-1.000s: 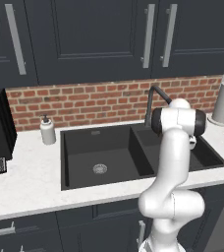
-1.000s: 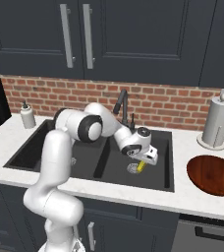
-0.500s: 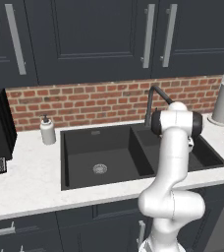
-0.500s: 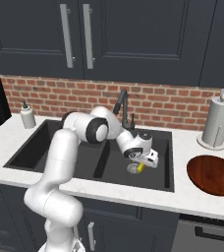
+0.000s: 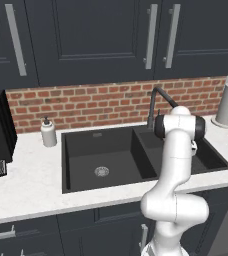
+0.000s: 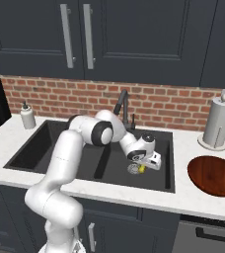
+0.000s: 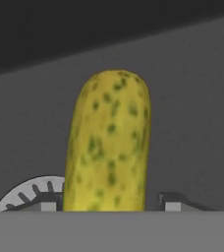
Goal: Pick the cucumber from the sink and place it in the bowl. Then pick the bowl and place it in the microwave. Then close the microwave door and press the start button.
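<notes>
Soap bottle (image 6: 27, 116) on counter, left | sink (image 6: 45, 143) | gripper (image 6: 141, 168) low in right basin, jaws spread, one tip each side of cucumber (image 7: 109, 142), contact unclear | cucumber beside drain (image 7: 28, 194) | bowl (image 6: 214, 175) on counter, right
</notes>
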